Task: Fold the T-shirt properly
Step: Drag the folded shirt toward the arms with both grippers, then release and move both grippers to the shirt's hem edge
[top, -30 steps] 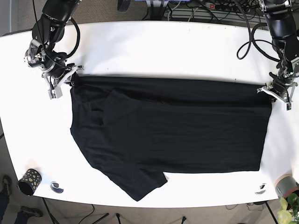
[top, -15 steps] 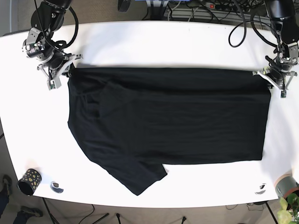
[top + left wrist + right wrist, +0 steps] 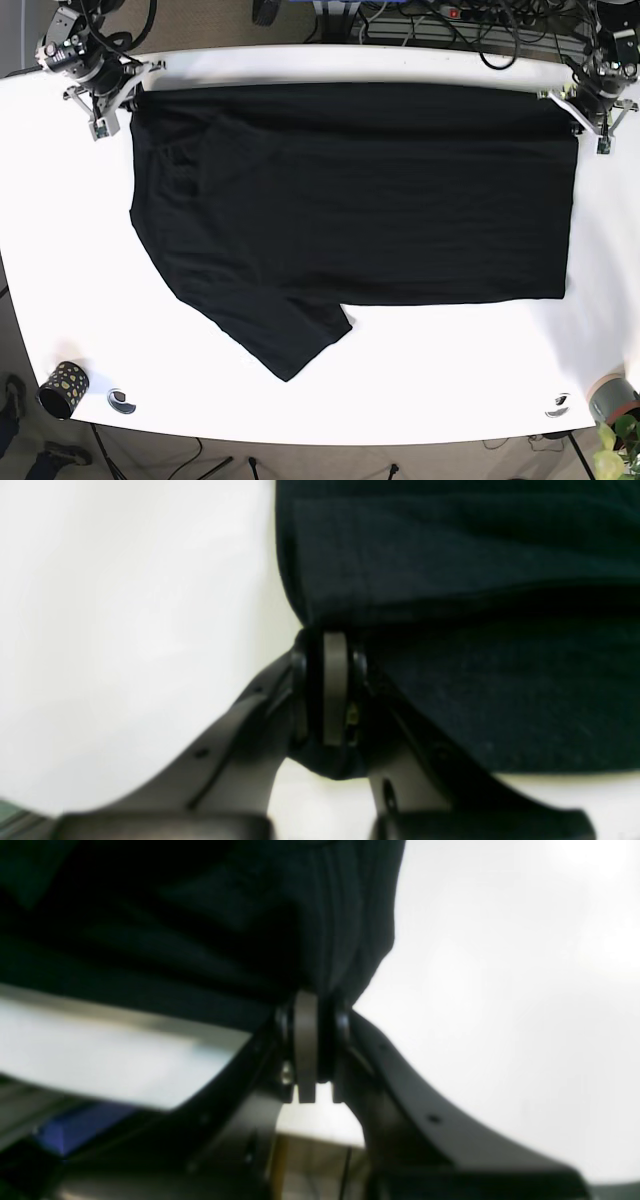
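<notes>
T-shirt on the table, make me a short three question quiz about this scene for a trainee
1. True or false: both grippers are shut on the T-shirt.
2. Which corner of the table has the spotted cup, in the base view?
3. The one sleeve sticking out points toward: A far edge, B near edge.

Key: 1 true: left gripper and right gripper pinch fabric. 2 near left. 3 B.

One T-shirt (image 3: 350,200); two grippers: left (image 3: 590,110), right (image 3: 115,100); one patterned cup (image 3: 62,388); one table (image 3: 300,65).
</notes>
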You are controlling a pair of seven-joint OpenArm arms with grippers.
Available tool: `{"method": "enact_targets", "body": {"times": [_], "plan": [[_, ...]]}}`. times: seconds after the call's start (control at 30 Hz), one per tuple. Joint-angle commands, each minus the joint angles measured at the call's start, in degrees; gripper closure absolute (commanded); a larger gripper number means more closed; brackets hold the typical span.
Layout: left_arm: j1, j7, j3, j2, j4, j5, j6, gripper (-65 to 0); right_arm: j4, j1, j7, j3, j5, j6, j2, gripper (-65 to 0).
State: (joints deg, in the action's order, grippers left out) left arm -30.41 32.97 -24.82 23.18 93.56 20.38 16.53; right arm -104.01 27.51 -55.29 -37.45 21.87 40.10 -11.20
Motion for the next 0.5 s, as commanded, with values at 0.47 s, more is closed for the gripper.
{"method": "enact_targets", "body": {"times": [0.47], "plan": [[-3.65,-0.22,-2.13,0.51,2.75,0.15,-0.05,-15.3,-4.17,5.59,0.47,-3.3,-0.02,-0.1,3.77,-18.5]]}}
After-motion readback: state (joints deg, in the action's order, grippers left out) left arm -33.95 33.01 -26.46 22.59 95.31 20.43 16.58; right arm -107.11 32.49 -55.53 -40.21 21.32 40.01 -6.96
